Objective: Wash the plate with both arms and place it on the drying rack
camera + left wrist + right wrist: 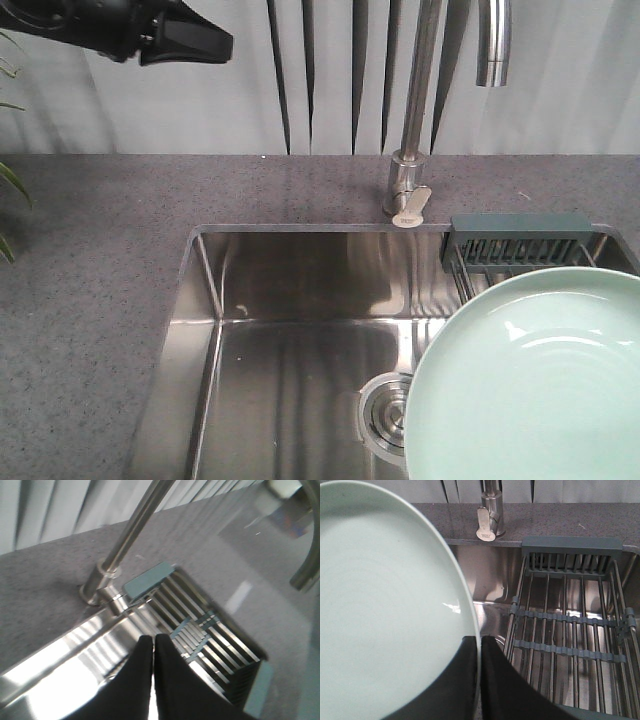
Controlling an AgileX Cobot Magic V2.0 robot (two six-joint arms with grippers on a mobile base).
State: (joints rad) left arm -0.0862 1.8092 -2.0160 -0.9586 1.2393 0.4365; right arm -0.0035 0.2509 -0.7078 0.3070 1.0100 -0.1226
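Observation:
The pale mint-green plate (530,385) hangs over the right part of the sink, filling the front view's lower right. My right gripper (479,641) is shut on the plate (385,605), pinching its rim between the two black fingers. The drying rack (570,630) of metal rods with grey-green crossbars spans the sink just right of the plate; its slotted basket (518,243) sits at the back. My left gripper (153,639) is shut with nothing in it, held high to the left of the drying rack (210,635) and the faucet base. The left gripper (190,42) shows at the front view's top left.
A steel sink basin (290,330) with a drain (388,418) lies below. The faucet (415,120) rises from the grey counter (90,260) behind the sink, its spout (493,45) overhead. Plant leaves (10,185) reach in at the far left.

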